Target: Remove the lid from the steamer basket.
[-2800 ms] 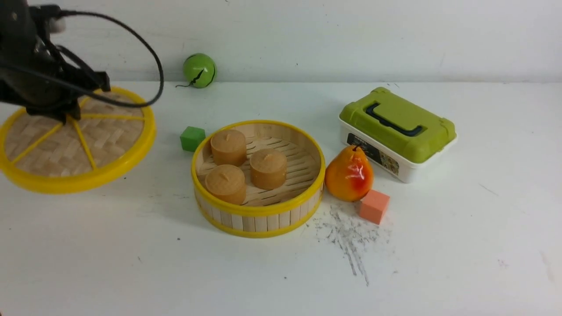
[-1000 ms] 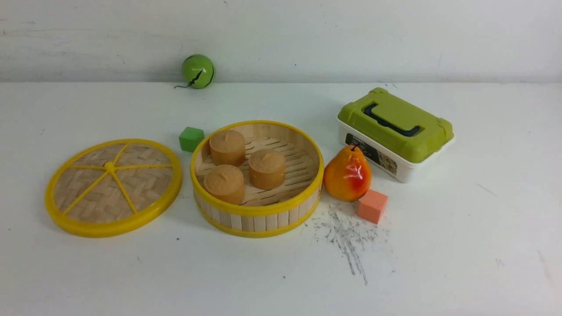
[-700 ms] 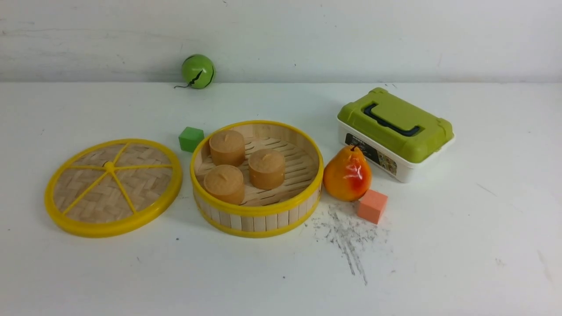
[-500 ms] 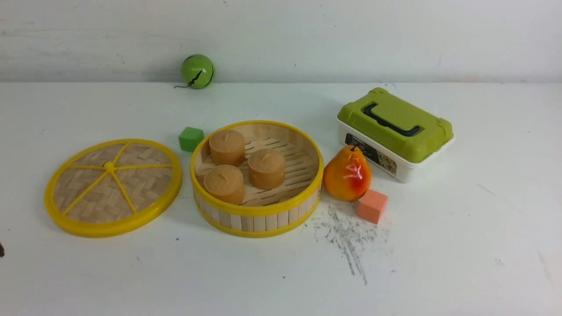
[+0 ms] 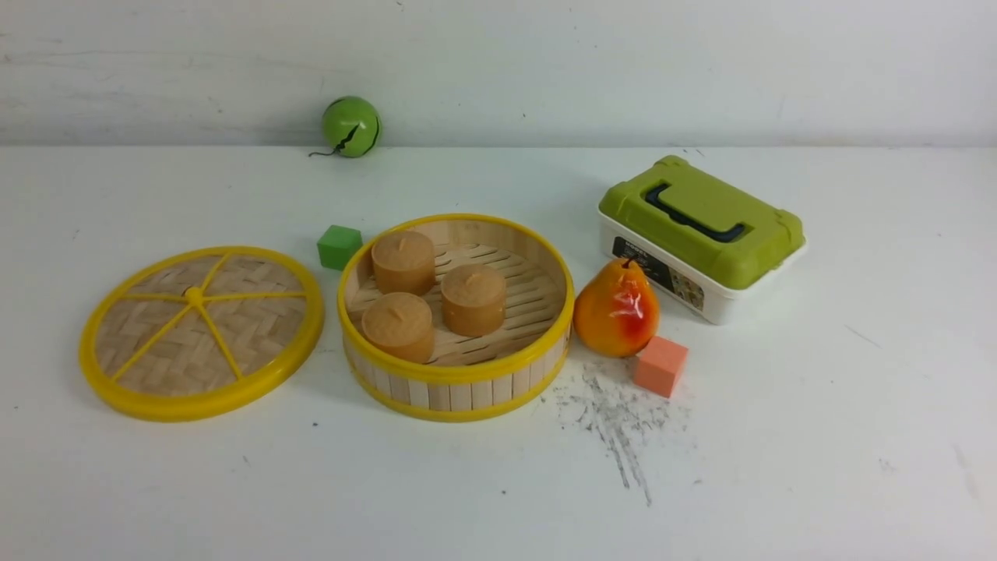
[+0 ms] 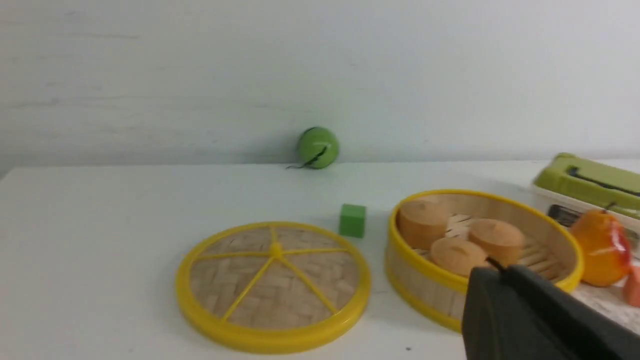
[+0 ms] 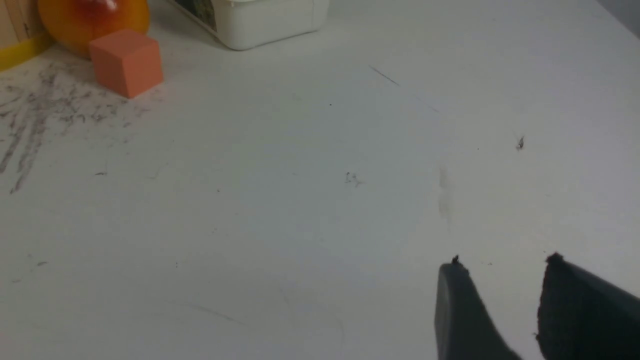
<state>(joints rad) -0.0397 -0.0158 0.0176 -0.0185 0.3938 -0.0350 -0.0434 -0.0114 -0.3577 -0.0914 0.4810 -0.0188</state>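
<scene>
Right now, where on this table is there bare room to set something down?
The front strip, nearer than lid and basket, is bare; so is the right side past the box. Crowded: between basket and box, where pear and orange cube sit.

Bright even light, soft shadows

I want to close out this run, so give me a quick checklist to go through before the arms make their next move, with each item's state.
1. The lid off the steamer basket: ok, flat on the table beside it, apart.
2. Basket upright, three buns inside: ok.
3. The left fingers clear of the lid: ok.
4. The left fingers open: no, they are shut.
5. The right fingers open and empty: ok, over bare table.
6. The pear clear of the basket: cannot tell, very close.
</scene>
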